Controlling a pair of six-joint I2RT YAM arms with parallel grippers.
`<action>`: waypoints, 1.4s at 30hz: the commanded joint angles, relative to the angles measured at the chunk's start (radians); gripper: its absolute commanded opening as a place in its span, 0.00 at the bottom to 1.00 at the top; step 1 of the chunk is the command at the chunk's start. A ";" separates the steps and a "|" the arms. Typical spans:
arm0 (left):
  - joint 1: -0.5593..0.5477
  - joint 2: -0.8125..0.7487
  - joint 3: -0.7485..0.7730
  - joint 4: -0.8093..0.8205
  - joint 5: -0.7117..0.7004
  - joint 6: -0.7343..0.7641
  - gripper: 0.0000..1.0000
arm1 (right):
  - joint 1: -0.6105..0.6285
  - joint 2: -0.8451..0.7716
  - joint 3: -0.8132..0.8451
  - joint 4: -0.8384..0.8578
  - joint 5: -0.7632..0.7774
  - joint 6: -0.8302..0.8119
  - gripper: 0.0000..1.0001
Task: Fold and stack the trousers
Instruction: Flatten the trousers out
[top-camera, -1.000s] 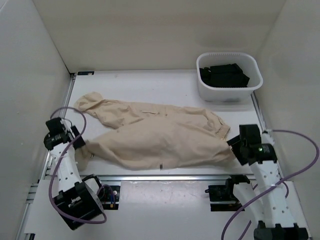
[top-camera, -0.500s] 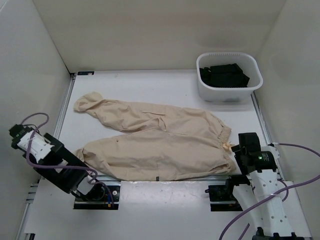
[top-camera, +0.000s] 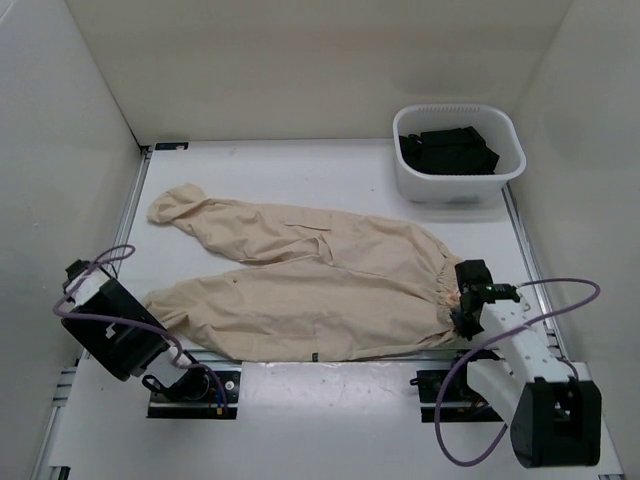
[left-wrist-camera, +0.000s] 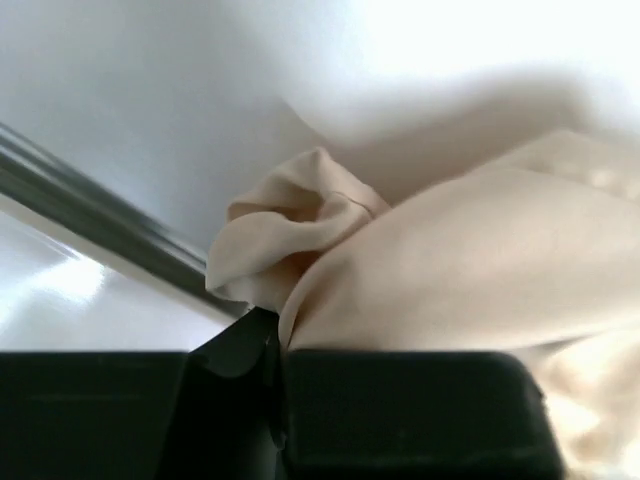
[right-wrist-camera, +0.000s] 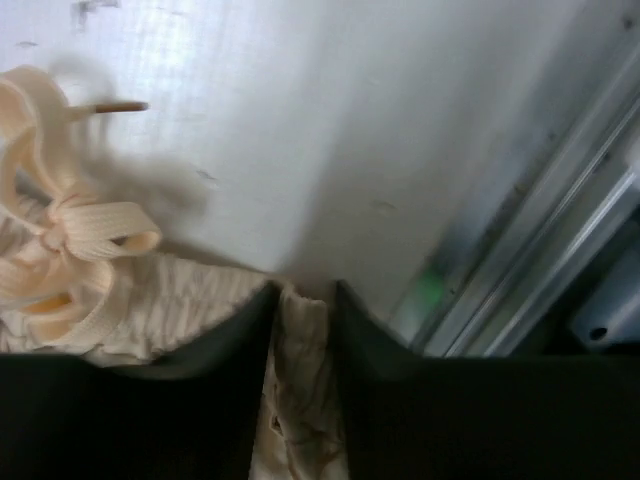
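The beige trousers lie spread across the table, legs pointing left and gathered waist at the right. My left gripper is at the near leg's cuff. In the left wrist view, the left gripper is shut on the bunched cuff cloth. My right gripper sits at the waist's near corner. In the right wrist view, the right gripper is shut on a fold of the elastic waistband. The tied drawstring lies just left of it.
A white basket holding black folded garments stands at the back right. Metal rails run along the table's near edge, and white walls close in both sides.
The left arm has come down to the near leg's cuff and shut on it. The right gripper has shifted onto the waistband and closed on it. The trousers lie flatter.
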 joint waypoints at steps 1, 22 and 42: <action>-0.022 -0.015 0.150 0.112 0.009 0.001 0.14 | -0.019 0.117 0.002 0.093 -0.016 -0.071 0.17; -0.171 0.011 0.461 0.055 -0.143 0.001 1.00 | -0.280 0.249 0.422 -0.015 0.068 -0.422 0.57; -0.181 0.042 -0.056 0.342 -0.301 0.001 0.97 | -0.386 0.179 0.093 0.089 -0.139 -0.347 0.37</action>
